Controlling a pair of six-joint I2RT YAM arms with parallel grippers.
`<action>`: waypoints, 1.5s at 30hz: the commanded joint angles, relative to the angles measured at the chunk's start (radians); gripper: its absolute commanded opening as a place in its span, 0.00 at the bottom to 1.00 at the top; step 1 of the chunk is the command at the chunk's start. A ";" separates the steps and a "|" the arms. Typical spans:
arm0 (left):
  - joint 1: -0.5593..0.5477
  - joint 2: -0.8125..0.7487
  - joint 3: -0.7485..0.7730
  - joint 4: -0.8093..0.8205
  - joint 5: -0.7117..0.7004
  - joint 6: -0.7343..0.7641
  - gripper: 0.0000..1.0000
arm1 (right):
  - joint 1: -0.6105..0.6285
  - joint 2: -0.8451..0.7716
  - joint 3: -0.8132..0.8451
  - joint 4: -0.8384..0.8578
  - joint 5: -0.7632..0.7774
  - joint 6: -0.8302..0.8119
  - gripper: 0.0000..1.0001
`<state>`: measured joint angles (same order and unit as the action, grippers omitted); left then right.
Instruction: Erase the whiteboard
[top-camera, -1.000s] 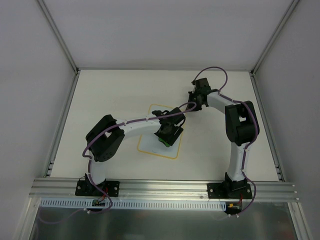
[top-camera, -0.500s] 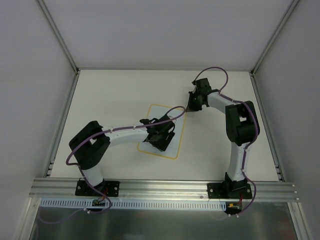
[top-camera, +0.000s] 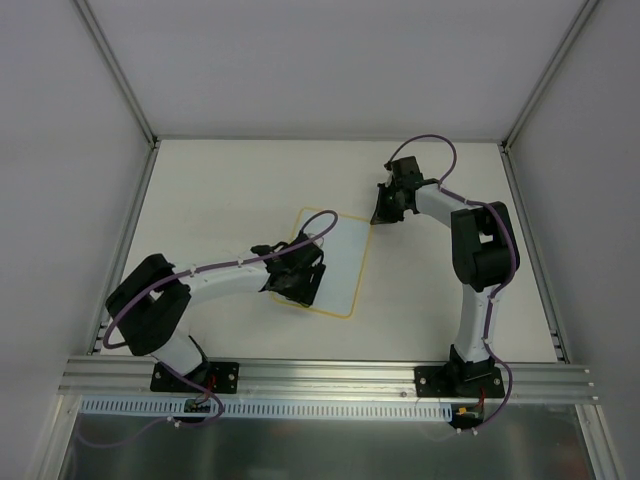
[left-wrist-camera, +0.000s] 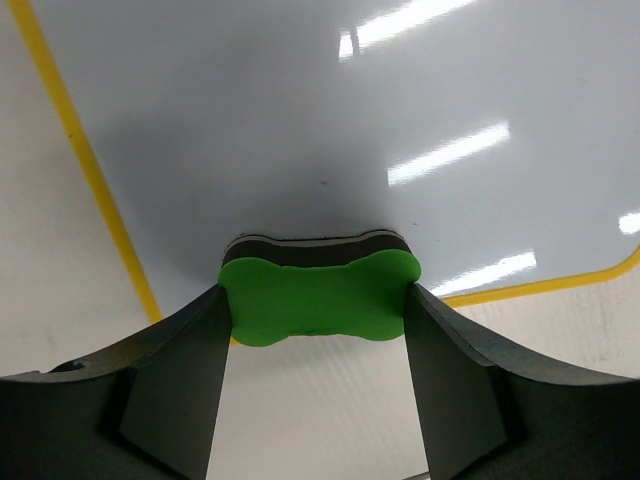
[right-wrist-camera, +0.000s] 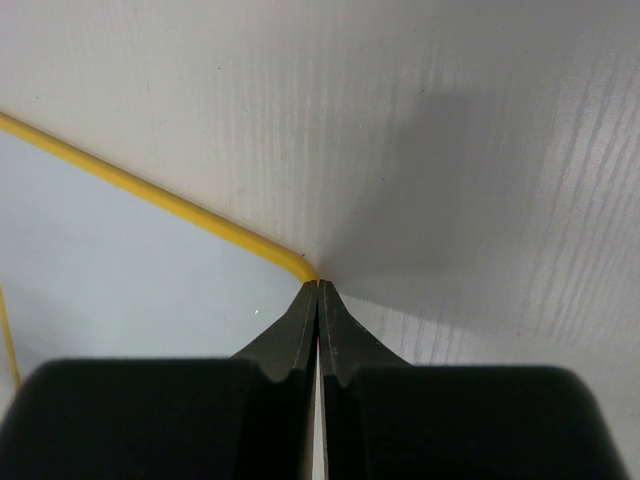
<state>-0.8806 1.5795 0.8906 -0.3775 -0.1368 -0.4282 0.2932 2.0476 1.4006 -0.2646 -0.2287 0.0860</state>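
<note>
On the pale surface, the whiteboard lies flat and slightly askew near the middle, a little closer to the near edge than the far one. No pen marks show on the part you can see.

Your right fingers, pressed together, rest their tips against the yellow border at the board's far right corner, apparently pinning it. Your left fingers are clamped on the green eraser, which sits felt-down on the board at its near left corner, just beside the border.

The main risk looks to be that corner. A stroke carried further toward the near left would probably take the eraser over the border and onto the surface. A hard sideways sweep could pivot the board around the single pinned corner. If the right tips slip off the rounded border, the board would likely slide with the eraser instead of being wiped.
</note>
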 joint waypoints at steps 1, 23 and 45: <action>0.058 -0.006 -0.088 -0.152 -0.037 -0.033 0.13 | -0.011 -0.004 -0.023 -0.036 0.032 -0.006 0.00; 0.307 -0.003 0.011 -0.153 -0.164 -0.092 0.12 | -0.023 -0.001 -0.035 -0.028 0.032 -0.014 0.00; 0.615 0.101 0.307 -0.135 -0.127 -0.080 0.13 | -0.032 -0.219 -0.084 -0.030 0.008 -0.008 0.69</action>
<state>-0.2962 1.6218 1.1500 -0.5068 -0.2653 -0.5091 0.2684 1.9537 1.3243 -0.2733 -0.2440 0.0879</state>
